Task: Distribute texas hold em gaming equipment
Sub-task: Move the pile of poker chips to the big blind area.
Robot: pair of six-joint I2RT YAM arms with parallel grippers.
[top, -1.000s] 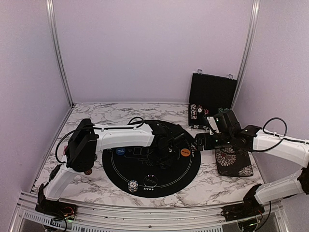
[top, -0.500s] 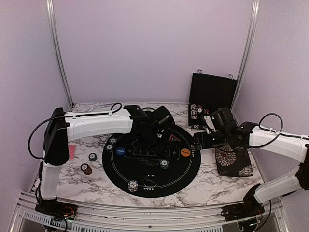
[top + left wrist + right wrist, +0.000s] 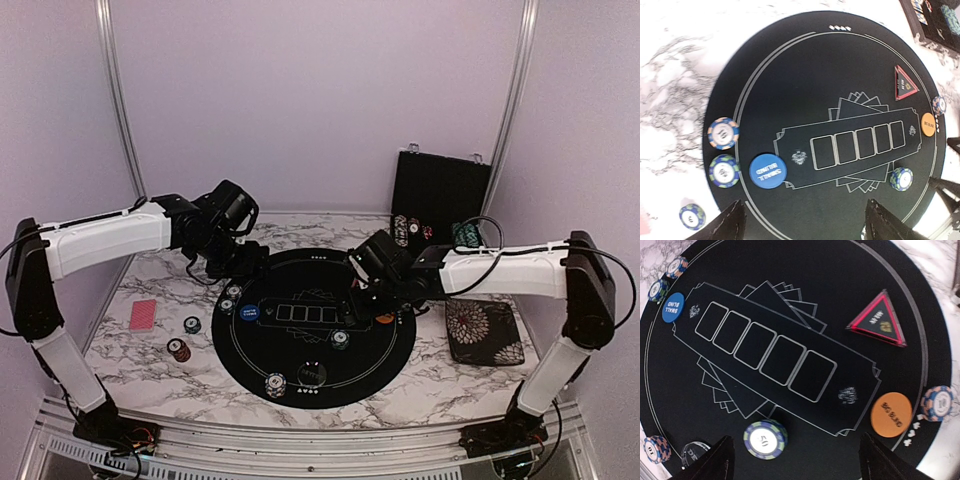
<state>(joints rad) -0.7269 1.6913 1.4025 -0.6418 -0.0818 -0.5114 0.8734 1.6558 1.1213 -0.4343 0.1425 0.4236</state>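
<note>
**Poker set laid out on a round mat, both arms over it**

Clock directions are read on the mat [image 3: 300,352] in the top view. On its rim at 7 o'clock sits the near stack [image 3: 275,384] of chips, with a clear button [image 3: 313,374] just beside it at 6. Off the mat at 8 o'clock, on the marble surface [image 3: 450,385], lie a reddish stack [image 3: 179,350] and a bluish stack [image 3: 192,324]. A red card [image 3: 144,315] lies farther out at 9. On the mat are:
- the middle stack [image 3: 341,340] at 4
- the blue button [image 3: 248,313] at 9
- the orange button [image 3: 384,318] at 3
- the rim stacks [image 3: 233,293], a pair, at 10

The right fingers [image 3: 368,303] hang at 3 o'clock, spread and empty. In the wrist view the middle stack lies in line with their gap. The left fingers [image 3: 235,265] hang over the 10 o'clock rim, released, grasping nothing. A floral pad [image 3: 483,330] lies off the mat at 3. The case [image 3: 437,205] stands open at 1, with chips in it.
</note>
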